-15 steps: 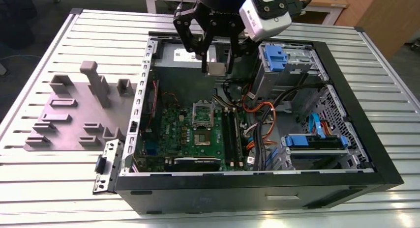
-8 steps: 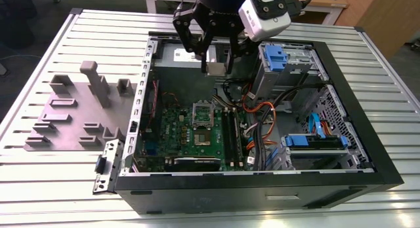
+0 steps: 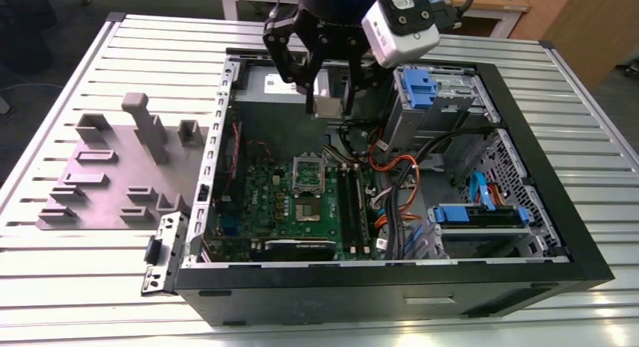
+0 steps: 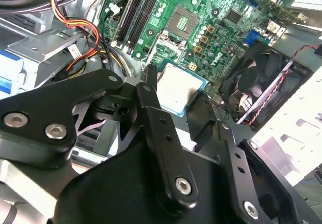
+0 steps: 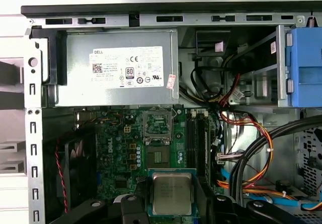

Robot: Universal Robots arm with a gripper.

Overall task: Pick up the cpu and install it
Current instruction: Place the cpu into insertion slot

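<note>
The jaws are clenched on the cpu (image 3: 327, 102), pinching the small square chip by two opposite edges. In both wrist views its silver-grey top (image 4: 178, 87) (image 5: 172, 193) faces the camera and a black finger presses against each side.

In the exterior view the chip hangs over the open computer case (image 3: 399, 291), near the case's 12 o'clock wall. There it sits in front of the grey power supply box (image 3: 271, 84), well above the green circuit board (image 3: 289, 212). The board's socket (image 3: 305, 207) lies toward 6 o'clock from the chip. In the wrist views the socket shows as a bare gold-brown square (image 4: 182, 16) (image 5: 161, 156) with its metal frame flipped up beside it. The chip is apart from it, not seated.

A black fan (image 4: 257, 78) sits by the board's edge. Orange and black cables (image 3: 394, 171) run at 3 o'clock from the board, between it and the blue drive brackets (image 3: 481, 215).

The case rests on a slatted metal tabletop (image 3: 60, 295). A grey-purple moulded plate (image 3: 105, 179) with upright blocks lies at 9 o'clock from the case, just beside its wall.
</note>
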